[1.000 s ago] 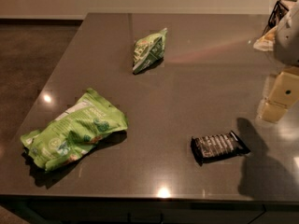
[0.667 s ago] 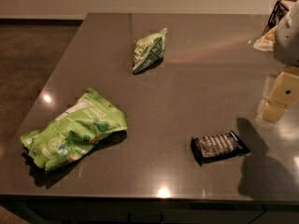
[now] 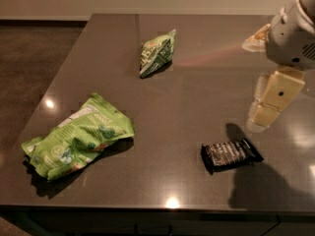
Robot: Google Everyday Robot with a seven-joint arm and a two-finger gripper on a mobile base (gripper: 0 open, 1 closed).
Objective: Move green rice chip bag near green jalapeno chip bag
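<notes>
Rice chip bag (image 3: 78,136): lies flat and crumpled at the near left of the counter (image 3: 197,87), close to the near edge, with its white patch facing up.
Jalapeno chip bag (image 3: 156,53): sits at the far middle of the counter, puffed up and tilted, well apart from the rice chip bag.
Tool (image 3: 266,109): hangs above the right side of the counter, just beyond a dark wrapped bar (image 3: 230,154) and well apart from both bags. It is set wide, and nothing shows in it.
Weight: probably very light, being thin film around loose chips and air.
Stiffness: soft and crinkly. It will likely fold and sag when lifted, and the contents would crush under a hard squeeze.
Surface: glossy film on a polished counter, so it may slide away when nudged from the side.
Where to hold: probably a raised crease or the bunched middle of the bag, taken from above. The flat sealed ends lie too low to pinch cleanly.
Carrying: lift it clear, since a drooping end could drag on the counter.
Set-down spot: the bare counter just beside the jalapeno chip bag, on its near left side.
</notes>
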